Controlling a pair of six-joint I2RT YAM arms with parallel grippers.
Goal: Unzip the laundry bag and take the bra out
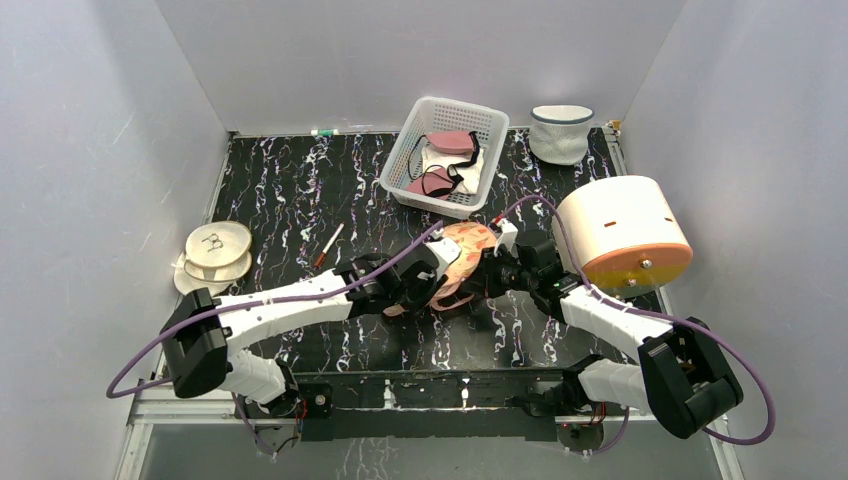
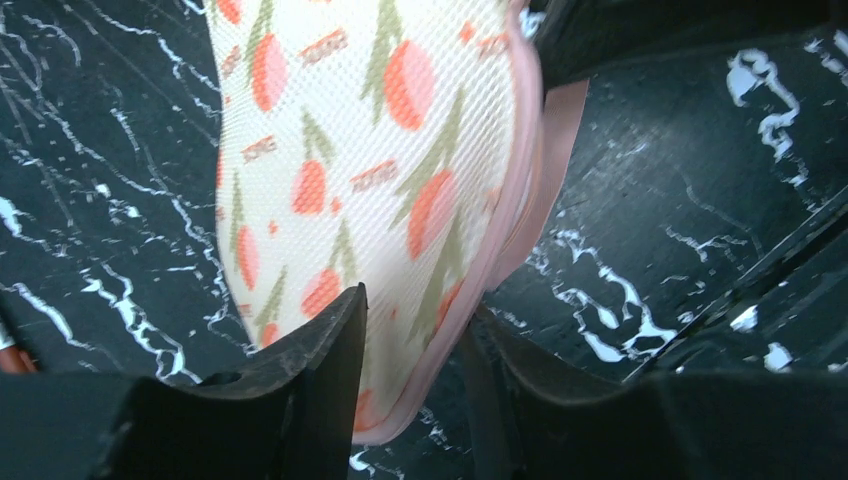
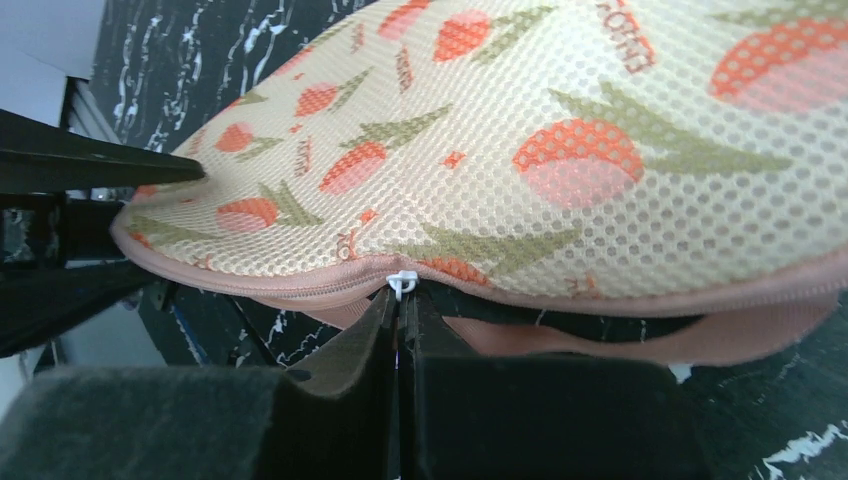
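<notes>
The peach-pink laundry bag (image 1: pixel 466 243) with its red-green print is held at the middle of the table between both grippers. My left gripper (image 1: pixel 438 277) is partly open around the bag's near rim; in the left wrist view the trimmed edge (image 2: pixel 440 330) passes between its fingers (image 2: pixel 415 300). My right gripper (image 1: pixel 492 265) is shut on the small white zip pull (image 3: pixel 402 283) on the salmon zip trim. In the right wrist view the bag (image 3: pixel 560 150) gapes dark to the right of the pull and stays zipped to its left. The bra is in view.
A white basket (image 1: pixel 400 165) with a pink bra with black straps stands behind the bag. A white mesh tub (image 1: pixel 560 133) is at the back right, and a big cream drum (image 1: pixel 620 235) at the right. A cream disc case (image 1: pixel 213 252) and a pen (image 1: pixel 328 245) lie to the left.
</notes>
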